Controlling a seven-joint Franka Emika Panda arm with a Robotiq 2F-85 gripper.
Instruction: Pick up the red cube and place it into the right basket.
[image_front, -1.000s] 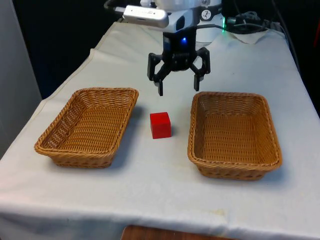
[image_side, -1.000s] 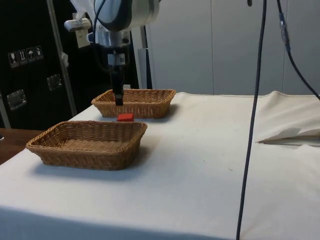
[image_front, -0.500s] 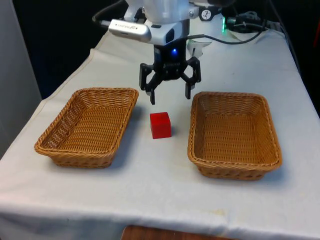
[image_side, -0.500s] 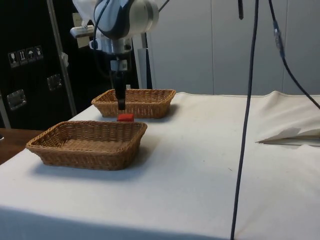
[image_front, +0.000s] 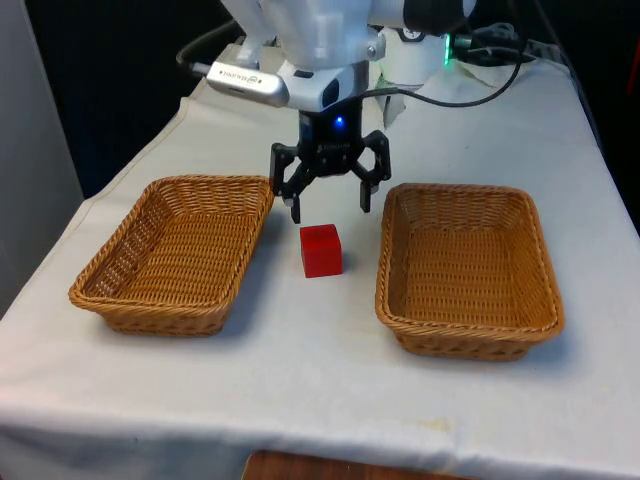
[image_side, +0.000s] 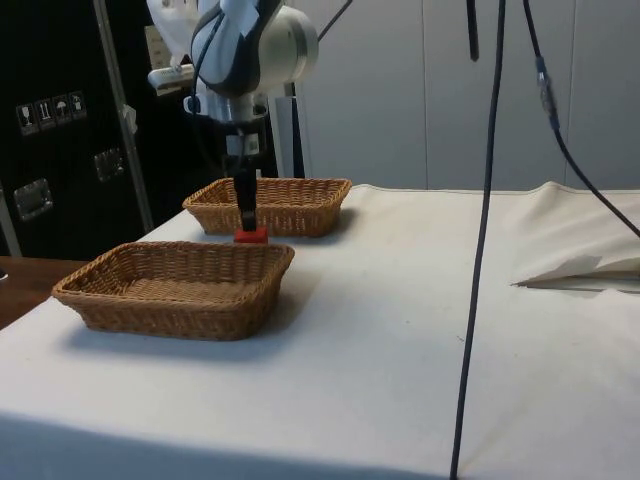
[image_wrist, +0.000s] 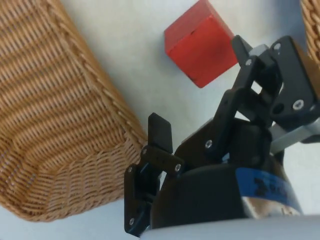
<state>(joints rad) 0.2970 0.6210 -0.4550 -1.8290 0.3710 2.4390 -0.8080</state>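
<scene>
The tool (image_front: 329, 210) hangs low above the desk (image_front: 320, 380), with its two fingers spread wide and pointing down, and nothing is between them. It is just behind the red cube (image_front: 321, 250), on the robot's side of it, and it does not touch the cube. In the side view the tool (image_side: 246, 222) stands directly over the red cube (image_side: 251, 236), with the fingertips close to the cube's top. The wrist view shows the cube (image_wrist: 200, 43) lying on the white cloth a little beyond the fingertips (image_wrist: 160, 131), not between them. The cube sits on the cloth in the gap between the two wicker baskets, apart from both. The left basket (image_front: 175, 250) is at the front view's left, and the right basket (image_front: 465, 268) is at the front view's right. Both baskets have nothing inside. One finger is near the inner corner of the left basket. A black cable (image_side: 480, 230) hangs down across the side view.
</scene>
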